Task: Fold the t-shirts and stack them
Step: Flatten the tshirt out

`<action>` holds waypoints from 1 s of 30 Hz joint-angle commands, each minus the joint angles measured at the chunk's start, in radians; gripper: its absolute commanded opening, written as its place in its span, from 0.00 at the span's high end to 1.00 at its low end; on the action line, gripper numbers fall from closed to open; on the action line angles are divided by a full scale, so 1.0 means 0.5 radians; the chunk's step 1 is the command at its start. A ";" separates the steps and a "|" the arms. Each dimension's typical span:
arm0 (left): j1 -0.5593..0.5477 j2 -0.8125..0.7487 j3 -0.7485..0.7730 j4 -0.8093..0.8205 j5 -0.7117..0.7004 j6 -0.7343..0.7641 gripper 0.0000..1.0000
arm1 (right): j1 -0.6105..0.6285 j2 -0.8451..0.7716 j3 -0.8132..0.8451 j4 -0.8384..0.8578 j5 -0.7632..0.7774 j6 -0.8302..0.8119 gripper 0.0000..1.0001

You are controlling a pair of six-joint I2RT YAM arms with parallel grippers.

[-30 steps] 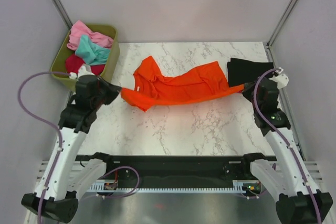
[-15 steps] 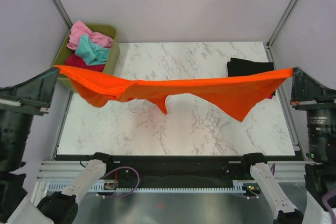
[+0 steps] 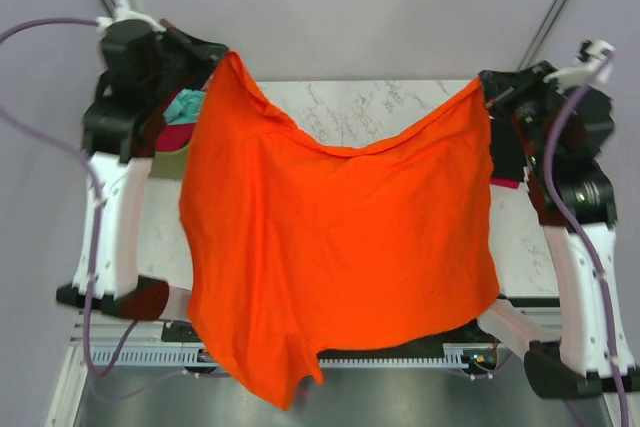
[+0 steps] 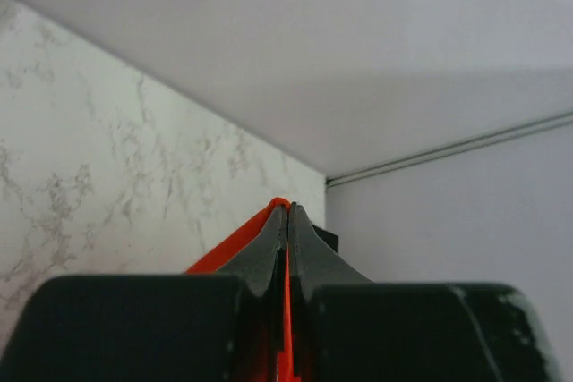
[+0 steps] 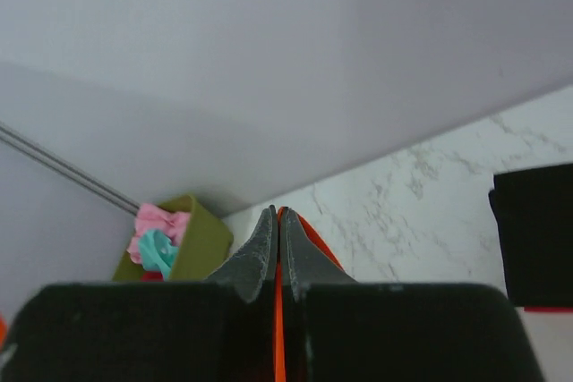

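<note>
**Orange tee strung up between both arms**

Both arms are up high and the large bright orange cloth t-shirt [image 3: 340, 247] hangs between them like a curtain. The left gripper [image 3: 222, 55] is pinched tight on one top corner and the right gripper [image 3: 483, 89] is clamped on the other. The top edge sags a bit in the stretch between the two grippers. Everything else drops below them, hiding most of the white marble table [image 3: 380, 112] from the overhead camera.

The wrist cams back this up. On the left gripper [image 4: 286, 212] the two dark fingers are pressed together with just a thin sliver of orange between them. Same deal on the right gripper [image 5: 277, 214], with an orange line right down the seam.

Past the right gripper's tips, off to the left, is the olive-green plastic bin [image 5: 204, 241], with a pink cloth shirt [image 5: 157, 218] and a teal cloth shirt [image 5: 158, 250] in it. Off to that gripper's right, a black cloth shirt [image 5: 537, 232] lies flat on the marble. From overhead, a crimson cloth shirt [image 3: 172, 137] peeks out just beside the left arm, below the left gripper.
</note>
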 commanded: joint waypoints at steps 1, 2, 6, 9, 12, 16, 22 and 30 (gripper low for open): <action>0.010 0.319 0.055 0.091 0.078 -0.094 0.98 | -0.009 0.333 -0.040 0.172 -0.102 0.076 1.00; 0.013 0.387 0.247 0.088 0.115 -0.079 0.98 | -0.006 0.401 0.046 0.175 -0.160 0.085 1.00; 0.013 0.696 0.776 0.109 0.198 -0.009 0.98 | -0.006 0.647 0.371 0.166 -0.198 0.128 1.00; 0.013 0.713 1.007 0.350 0.225 0.044 0.98 | -0.009 0.782 0.659 0.154 -0.250 0.153 1.00; 0.013 0.660 0.927 0.596 0.192 0.117 0.98 | -0.019 0.935 0.877 0.166 -0.308 0.187 1.00; 0.081 0.837 0.961 0.875 0.271 0.145 0.98 | -0.034 1.204 1.007 0.224 -0.409 0.236 1.00; 0.099 1.084 0.683 0.947 0.416 0.314 0.98 | -0.031 1.355 0.508 0.638 -0.550 0.263 1.00; 0.099 0.618 -0.676 1.406 0.235 0.348 0.98 | -0.034 1.445 -0.247 1.031 -0.667 0.175 1.00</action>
